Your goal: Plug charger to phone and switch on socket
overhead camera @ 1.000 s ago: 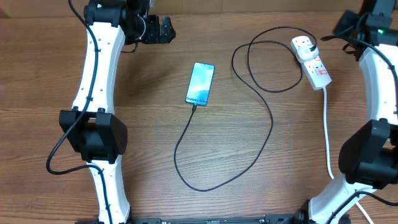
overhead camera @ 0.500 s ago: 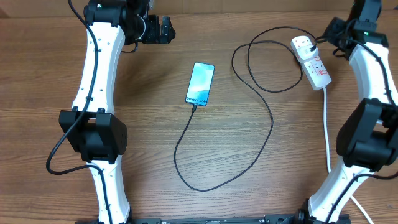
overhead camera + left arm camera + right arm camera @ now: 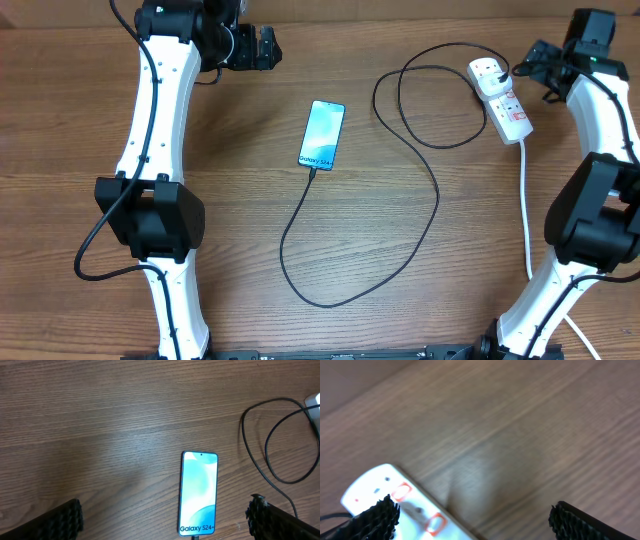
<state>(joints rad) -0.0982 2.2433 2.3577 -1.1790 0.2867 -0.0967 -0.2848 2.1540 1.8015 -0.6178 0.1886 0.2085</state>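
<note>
**Switch the strip on with one narrowed tip**

Nearest you, the charger sweeps a wide loop over the table. Its tip meets the near short edge of the phone, which lies flat mid-table with its screen lit. I judge the plugging done and the switch to be the step in hand.

Further off to the right, the socket lies slanted, with the white plug seated in its middle outlet and red switches along its body. Your right gripper hovers just beside the strip's far end, fingers spread wide and holding nothing.

Narrow the fingers first so that one tip presses cleanly. Line up over the switch nearest the occupied outlet and push straight down, because the light strip may slide. The left gripper, far left, is also wide and empty and well apart from all this, so leave it parked
</note>
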